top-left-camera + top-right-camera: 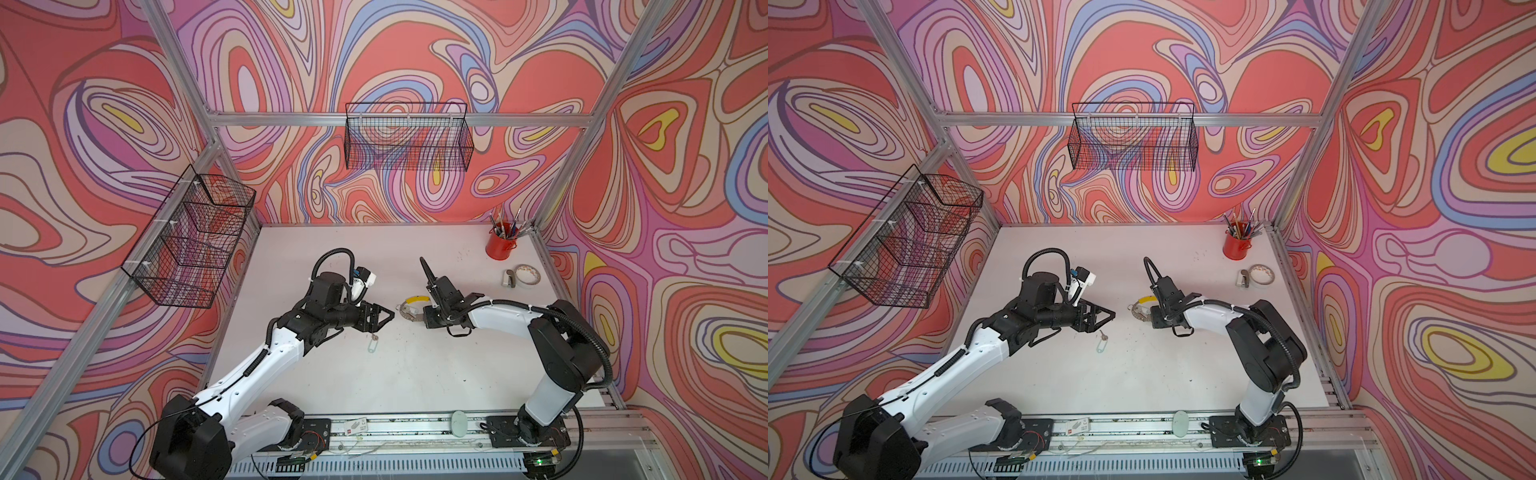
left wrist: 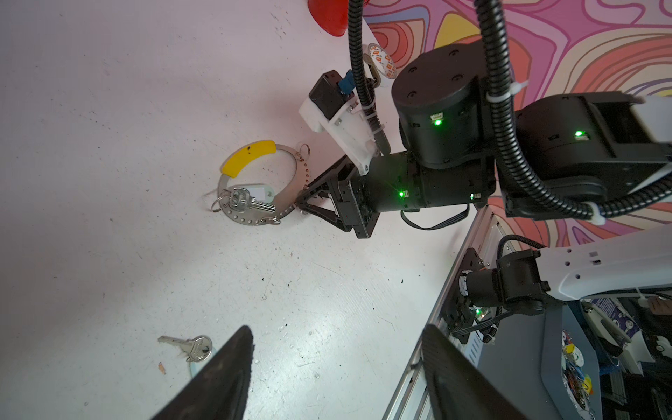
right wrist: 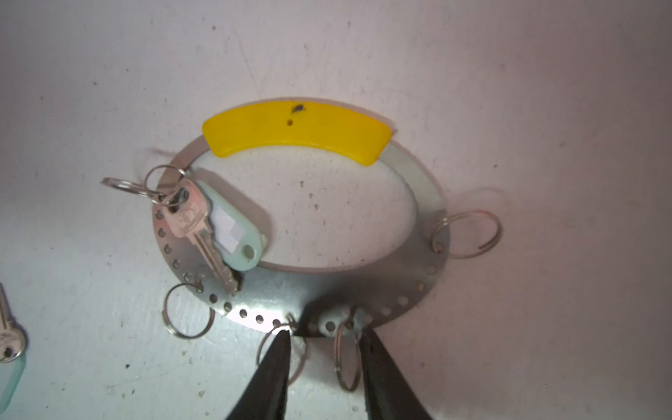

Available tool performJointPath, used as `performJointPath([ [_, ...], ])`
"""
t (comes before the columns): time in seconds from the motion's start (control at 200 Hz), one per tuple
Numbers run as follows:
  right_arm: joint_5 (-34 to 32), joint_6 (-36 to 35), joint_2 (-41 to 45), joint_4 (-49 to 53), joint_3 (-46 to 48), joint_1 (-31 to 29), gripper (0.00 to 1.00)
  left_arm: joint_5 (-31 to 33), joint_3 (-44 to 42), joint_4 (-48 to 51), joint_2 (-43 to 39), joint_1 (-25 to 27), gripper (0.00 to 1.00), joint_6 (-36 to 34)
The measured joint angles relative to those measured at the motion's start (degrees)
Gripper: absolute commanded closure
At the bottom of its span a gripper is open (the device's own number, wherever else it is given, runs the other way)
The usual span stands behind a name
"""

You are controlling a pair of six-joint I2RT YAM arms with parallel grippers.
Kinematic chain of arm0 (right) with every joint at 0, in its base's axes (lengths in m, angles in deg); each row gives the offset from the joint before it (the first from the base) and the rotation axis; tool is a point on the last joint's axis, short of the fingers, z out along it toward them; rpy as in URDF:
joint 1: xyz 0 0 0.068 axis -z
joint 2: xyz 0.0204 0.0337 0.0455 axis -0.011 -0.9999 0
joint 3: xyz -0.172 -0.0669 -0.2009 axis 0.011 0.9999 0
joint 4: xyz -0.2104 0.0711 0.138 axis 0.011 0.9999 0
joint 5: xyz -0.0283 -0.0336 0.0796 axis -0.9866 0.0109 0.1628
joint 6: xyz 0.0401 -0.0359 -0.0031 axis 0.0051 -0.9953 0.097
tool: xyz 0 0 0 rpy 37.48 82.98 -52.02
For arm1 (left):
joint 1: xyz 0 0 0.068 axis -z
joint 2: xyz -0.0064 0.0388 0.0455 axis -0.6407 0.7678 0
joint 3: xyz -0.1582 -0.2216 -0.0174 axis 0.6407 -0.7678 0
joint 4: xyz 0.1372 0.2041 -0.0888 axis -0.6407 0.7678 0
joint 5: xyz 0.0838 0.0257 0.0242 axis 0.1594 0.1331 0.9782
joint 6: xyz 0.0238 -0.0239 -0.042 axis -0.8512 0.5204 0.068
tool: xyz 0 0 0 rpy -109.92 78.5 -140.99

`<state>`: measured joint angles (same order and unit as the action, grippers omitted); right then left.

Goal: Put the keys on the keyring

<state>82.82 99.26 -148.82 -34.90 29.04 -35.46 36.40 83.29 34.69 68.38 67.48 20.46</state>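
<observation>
The big flat grey metal keyring (image 3: 276, 294) with its yellow plastic sleeve (image 3: 294, 131) lies flat on the white table (image 1: 374, 382), near the middle. One small silver metal key (image 3: 192, 218) with a pale plastic tag (image 3: 236, 225) hangs on a little wire loop at the ring's rim. The second small silver metal key (image 2: 192, 347) lies loose on the table near the left gripper (image 2: 338, 334). It does not touch the ring.

The left gripper is wide open and holds nothing. The right gripper (image 3: 325, 334) has its two black tips a little apart at the ring's edge. A thin wire loop (image 3: 340, 363) lies between them, and nothing looks pinched.

I think the loose key is thin and flat, so the fingers may slip off it or push it away. The wire loops are tiny, so the key may miss them. If the right gripper shoves, the ring may slide or spin.

The loose key's tag hides behind a left finger in the left wrist view. It is cut off in the right wrist view. In both top views the right arm covers part of the ring. I cannot tell if the right tips press on the rim.
</observation>
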Motion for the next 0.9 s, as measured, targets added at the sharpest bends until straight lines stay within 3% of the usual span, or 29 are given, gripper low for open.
performJointPath([
  [0.586,-8.0,-0.9,-0.1,1.8,-0.1,-1.3,0.75,-0.1,0.0,0.0,0.0,0.0,0.24,0.0],
  [0.901,-9.5,-1.3,0.5,2.4,-0.6,-1.3,0.75,-0.4,0.0,0.0,0.0,0.0,0.25,0.0],
])
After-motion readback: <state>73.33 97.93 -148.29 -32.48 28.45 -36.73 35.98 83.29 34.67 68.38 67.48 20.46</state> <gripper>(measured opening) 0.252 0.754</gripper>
